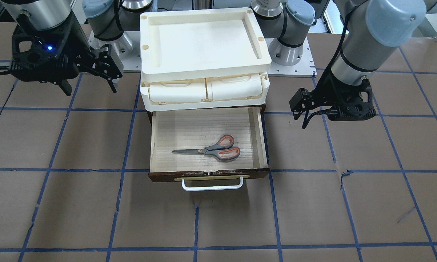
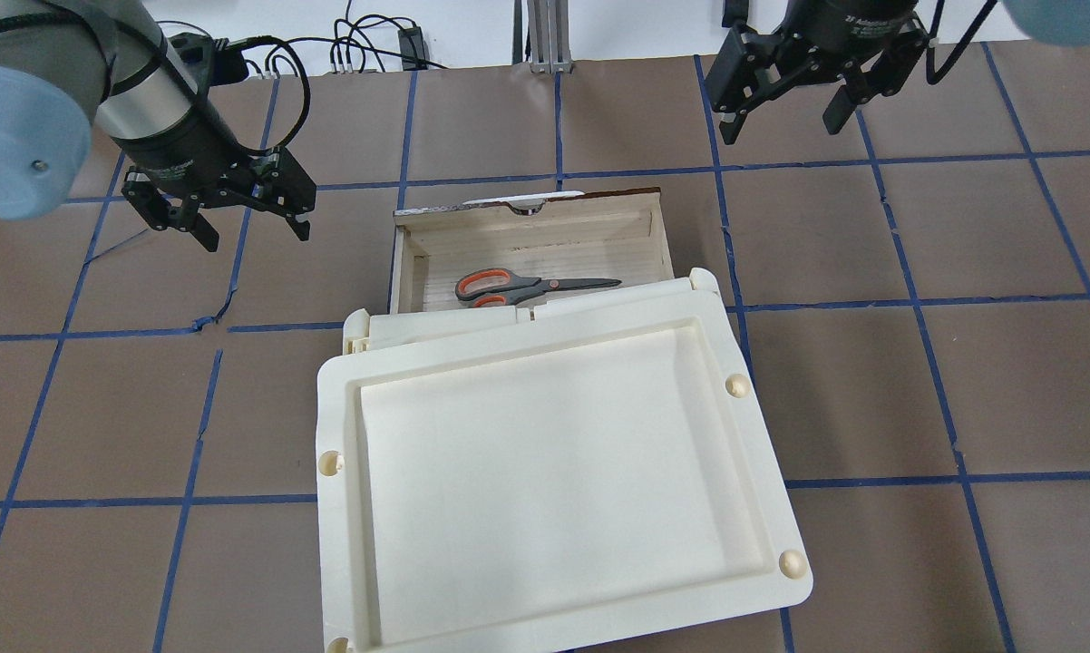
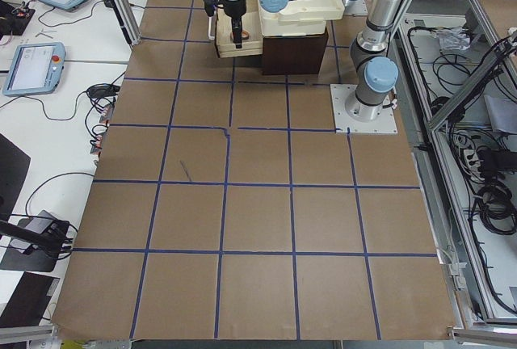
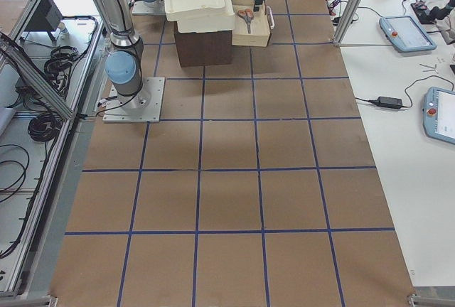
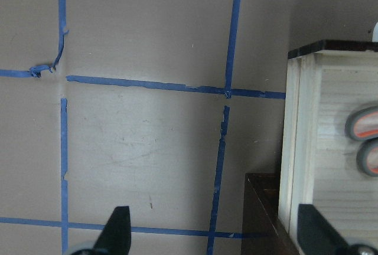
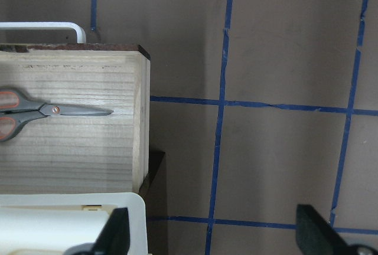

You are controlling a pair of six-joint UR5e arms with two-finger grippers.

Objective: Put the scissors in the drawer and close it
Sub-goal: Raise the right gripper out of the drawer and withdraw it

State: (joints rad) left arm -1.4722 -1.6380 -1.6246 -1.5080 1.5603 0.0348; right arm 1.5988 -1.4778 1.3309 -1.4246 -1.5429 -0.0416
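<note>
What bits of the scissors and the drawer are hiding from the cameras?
Overhead view: the cream tray unit covers the back of the drawer and part of one loop of the scissors.
Left wrist view: the right edge cuts the scissors off; only blurred loops show.
Right wrist view: the left edge cuts off the loops.
Side views: the scissors are too small for detail.

The cream plastic tray unit [image 2: 336, 508] hides the rear of the pale wooden drawer [image 2: 545, 254] from overhead; the left wrist view cuts off the blurred grey-and-orange-handled scissors [image 5: 363, 126].
</note>
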